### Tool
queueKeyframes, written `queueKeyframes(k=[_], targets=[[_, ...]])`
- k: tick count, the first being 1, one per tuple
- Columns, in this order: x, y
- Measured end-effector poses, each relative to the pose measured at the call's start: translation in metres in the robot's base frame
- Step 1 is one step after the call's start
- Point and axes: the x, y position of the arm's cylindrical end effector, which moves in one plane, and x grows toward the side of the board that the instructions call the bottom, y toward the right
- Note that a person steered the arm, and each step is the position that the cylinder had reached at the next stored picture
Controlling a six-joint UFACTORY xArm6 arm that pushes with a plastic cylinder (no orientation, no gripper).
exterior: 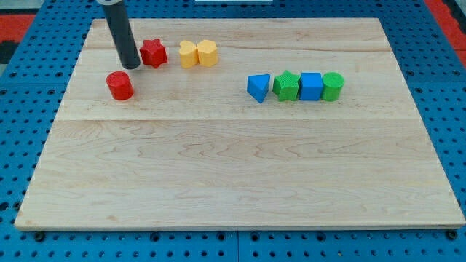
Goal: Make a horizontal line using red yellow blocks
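So the biggest thing here is the pale wooden worktop (233, 167), a plank board sitting on a blue pegboard base (29, 102) dotted with holes, with a bit of red showing in the view's top corners.

Next down in size is the dark rod, coming in from the view's top left. There are no jaws on this rig, so nothing is open, shut or clamped. My tip (131, 66) is down on the worktop just to the view's left of the red star block (153, 53), pretty much touching it, and just above-right of the red cylinder (119, 86), a small gap apart.

Then the blocks. The red star sits near the view's top left, and to its right, with a gap, are two yellow blocks: a yellow heart-ish block (188, 54) and a yellow hexagon-ish block (207, 52), touching each other. The red cylinder is lower and off that row.

Well apart toward the view's right is a separate row: blue triangle (258, 87), green star (286, 86), blue cube (311, 86), green cylinder (333, 86), packed side by side.
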Motion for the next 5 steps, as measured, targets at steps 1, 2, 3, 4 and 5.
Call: queueKeyframes(k=[1, 2, 3, 4, 5], targets=[[-0.011, -0.016], [-0.037, -0.016], [-0.041, -0.008], [-0.041, -0.001], [-0.041, 0.004]])
